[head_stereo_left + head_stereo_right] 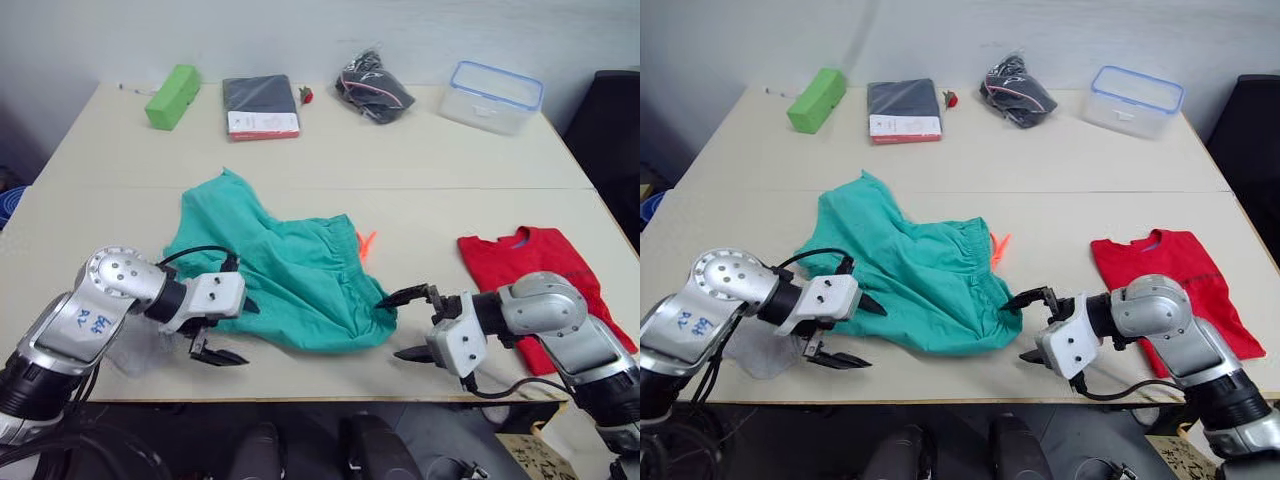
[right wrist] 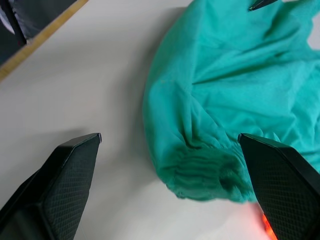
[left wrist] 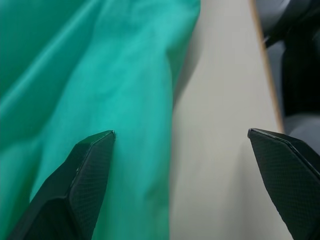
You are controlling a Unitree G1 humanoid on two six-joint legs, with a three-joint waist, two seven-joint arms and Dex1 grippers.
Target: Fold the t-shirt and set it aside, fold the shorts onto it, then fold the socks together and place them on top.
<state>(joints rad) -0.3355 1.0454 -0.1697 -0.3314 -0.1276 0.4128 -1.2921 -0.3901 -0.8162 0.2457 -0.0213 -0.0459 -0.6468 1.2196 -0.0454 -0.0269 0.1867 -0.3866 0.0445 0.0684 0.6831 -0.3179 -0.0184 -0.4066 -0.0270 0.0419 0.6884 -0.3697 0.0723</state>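
- Teal cotton was what you had between the arms in the left eye view: the shorts (image 1: pixel 285 270) lay crumpled in the middle of the table (image 1: pixel 420 160), their long axis running from far-left to near-right. The left gripper (image 1: pixel 222 335) hung at their near-left hem with its fingers spread, empty. The right gripper (image 1: pixel 412 325) sat just beside the near-right corner, also spread and empty. Each arm was near its own end of the garment, so neither had the clear advantage. The t-shirt (image 1: pixel 535 270), red and already folded, lay on the right, partly under your right arm, well apart from the shorts.
- In the right eye view you had the same layout. The neon orange drawstring (image 1: pixel 997 246) poked out at the shorts' right edge. Along the far edge stood a green block (image 1: pixel 816 98), a dark flat packet (image 1: pixel 903 108) with a white and red label I could not read, a black bundle with pink trim (image 1: pixel 1016 92) and a clear lidded box (image 1: pixel 1135 100). A pale flat thing lay under your left arm; I could not tell whether it was the socks. The blue marks on that arm's shell were not legible.
- In the left wrist view one fingertip (image 3: pixel 87 165) lay over the teal cloth, the other over bare tabletop, so the hem sat between them.
- In the right wrist view the gathered waistband corner (image 2: pixel 210 170) lay ahead between the wide-set fingers, nearer one of them, touching neither.
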